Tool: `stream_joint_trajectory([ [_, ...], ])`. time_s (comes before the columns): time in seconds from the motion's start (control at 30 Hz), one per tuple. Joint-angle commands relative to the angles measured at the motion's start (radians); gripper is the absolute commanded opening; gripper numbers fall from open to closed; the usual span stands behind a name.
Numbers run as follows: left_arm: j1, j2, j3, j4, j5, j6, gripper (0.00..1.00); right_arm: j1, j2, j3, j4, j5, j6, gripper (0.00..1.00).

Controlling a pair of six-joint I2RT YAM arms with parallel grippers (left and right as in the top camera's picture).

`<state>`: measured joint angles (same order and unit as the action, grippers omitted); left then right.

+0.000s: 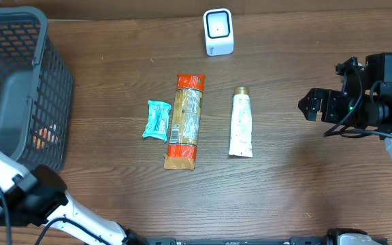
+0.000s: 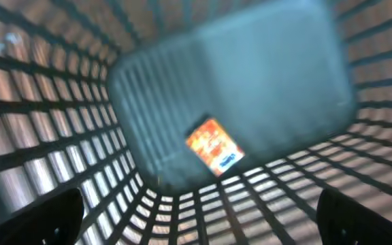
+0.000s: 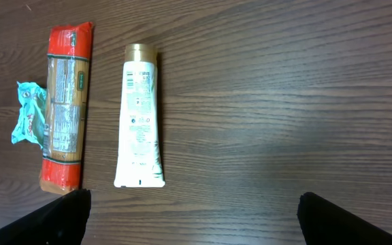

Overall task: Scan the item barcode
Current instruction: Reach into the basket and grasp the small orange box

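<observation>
Right pincer (image 3: 197,219) is released, jaws spread wide and empty, hovering over bare brown wooden table (image 3: 284,102) on the right side. Just left of it lies the white tube with a gold cap (image 3: 140,122), flat on the table, cap toward the far edge, small print facing up. That looks the handiest pick: it's the nearest item, with room on both sides for the fingers. Next left, clear of the tube, is the long orange-and-red pack (image 3: 67,109), with a small teal sachet (image 3: 27,112) right up against its left flank. The three lie in a row, laid out to be taken one at a time, I'd say. At far centre stands the white box scanner with a dark window (image 1: 218,30), waiting for a barcode. Over to the left pincer (image 2: 199,219): also released, wide and empty. It looks down into the dark grey plastic mesh basket (image 1: 54,102), where a small orange packet (image 2: 213,146) lies on the floor, likely already dealt with.
</observation>
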<state>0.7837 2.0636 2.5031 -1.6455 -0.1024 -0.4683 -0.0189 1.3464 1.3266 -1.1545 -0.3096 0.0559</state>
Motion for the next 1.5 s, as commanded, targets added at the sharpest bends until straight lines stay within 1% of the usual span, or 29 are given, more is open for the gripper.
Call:
stream_joint_trajectory([
  [0.0, -0.013, 0.007, -0.197, 0.084, -0.009, -0.064, 1.0, 0.001, -0.004, 0.021, -0.004, 0.002, -0.001, 1.0],
  [0.2, -0.031, 0.007, -0.524, 0.303, -0.001, -0.098, 1.0, 0.001, -0.004, 0.021, -0.031, 0.001, -0.001, 1.0],
  [0.4, -0.034, 0.007, -0.764, 0.522, 0.037, -0.108, 1.0, 0.001, -0.004, 0.021, -0.04, -0.006, -0.001, 1.0],
  [0.7, -0.048, 0.007, -0.973, 0.735, 0.046, -0.105, 1.0, 0.001, -0.004, 0.021, -0.041, -0.01, 0.003, 1.0],
  [0.73, -0.051, 0.007, -0.989, 0.751, 0.047, -0.102, 0.97, 0.001, -0.004, 0.021, -0.041, -0.01, 0.003, 1.0],
  [0.77, -0.052, 0.007, -1.0, 0.762, 0.047, -0.094, 0.91, 0.001, -0.004, 0.021, -0.042, -0.01, 0.003, 1.0],
  [0.8, -0.053, 0.007, -1.004, 0.767, 0.047, -0.089, 0.76, 0.001, -0.004, 0.021, -0.042, -0.01, 0.003, 1.0],
  [0.87, -0.052, 0.006, -1.002, 0.769, 0.047, -0.069, 0.42, 0.001, -0.004, 0.021, -0.045, -0.01, 0.003, 1.0],
  [0.9, -0.052, 0.005, -0.996, 0.768, 0.047, -0.051, 0.2, 0.001, -0.004, 0.021, -0.045, -0.01, 0.003, 1.0],
  [0.93, -0.052, 0.003, -0.987, 0.766, 0.05, -0.026, 0.07, 0.001, -0.004, 0.021, -0.044, -0.01, 0.003, 1.0],
  [0.97, -0.051, 0.002, -0.972, 0.759, 0.051, -0.006, 0.04, 0.001, -0.004, 0.021, -0.044, -0.01, 0.003, 1.0],
  [1.1, -0.051, 0.0, -0.843, 0.676, 0.05, 0.06, 0.04, 0.001, -0.004, 0.021, -0.044, -0.009, 0.003, 1.0],
  [1.17, -0.051, 0.0, -0.711, 0.597, 0.047, 0.098, 0.04, 0.001, -0.004, 0.021, -0.043, -0.009, 0.003, 1.0],
  [1.23, -0.051, -0.001, -0.538, 0.507, 0.05, 0.129, 0.04, 0.001, -0.004, 0.021, -0.043, -0.009, 0.003, 1.0],
  [1.27, -0.051, -0.001, -0.405, 0.442, 0.083, 0.152, 0.05, 0.001, -0.004, 0.021, -0.043, -0.009, 0.003, 1.0],
  [1.3, -0.055, -0.001, -0.285, 0.385, 0.167, 0.186, 0.05, 0.001, -0.004, 0.021, -0.043, -0.009, 0.003, 1.0],
  [1.4, -0.082, -0.001, -0.024, 0.264, 0.463, 0.277, 0.04, 0.001, -0.004, 0.021, -0.035, -0.009, 0.003, 1.0],
  [1.43, -0.109, -0.001, 0.056, 0.225, 0.528, 0.306, 0.04, 0.001, -0.004, 0.021, -0.03, -0.009, 0.003, 1.0],
  [1.47, -0.14, -0.001, 0.109, 0.19, 0.54, 0.312, 0.04, 0.001, -0.004, 0.021, -0.028, -0.009, 0.003, 1.0],
])
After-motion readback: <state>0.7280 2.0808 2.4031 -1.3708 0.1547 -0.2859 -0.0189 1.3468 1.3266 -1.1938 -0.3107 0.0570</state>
